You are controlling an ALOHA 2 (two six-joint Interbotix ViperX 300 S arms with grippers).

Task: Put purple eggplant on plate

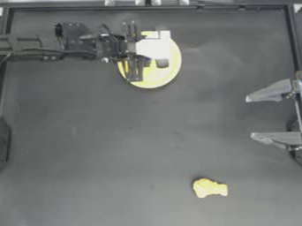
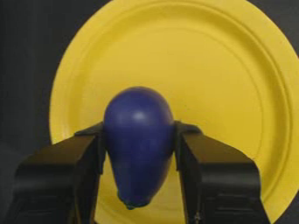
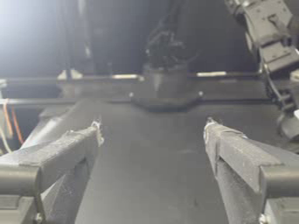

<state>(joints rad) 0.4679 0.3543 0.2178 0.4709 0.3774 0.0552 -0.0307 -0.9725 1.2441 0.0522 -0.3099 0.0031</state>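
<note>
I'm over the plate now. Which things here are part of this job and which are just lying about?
Job:
- purple eggplant, clamped in the left gripper
- plate, directly under that gripper

Lying about:
- lumpy yellow object on the table's near side, away from the plate
- right gripper, open, parked at the right edge

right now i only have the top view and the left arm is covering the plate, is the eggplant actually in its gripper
Observer: Yes. In the left wrist view the left gripper is shut on the purple eggplant, one jaw on each side.
Operator: is it over the plate
Observer: Yes, the plate fills the view right behind the eggplant. I cannot tell whether they touch.
Operator: which way is the green tip pointing
Observer: Back toward the wrist; the rounded end points away from it.
Operator: and the right arm
Observer: The right gripper is open and holds nothing, with only bare table between its jaws.
</note>
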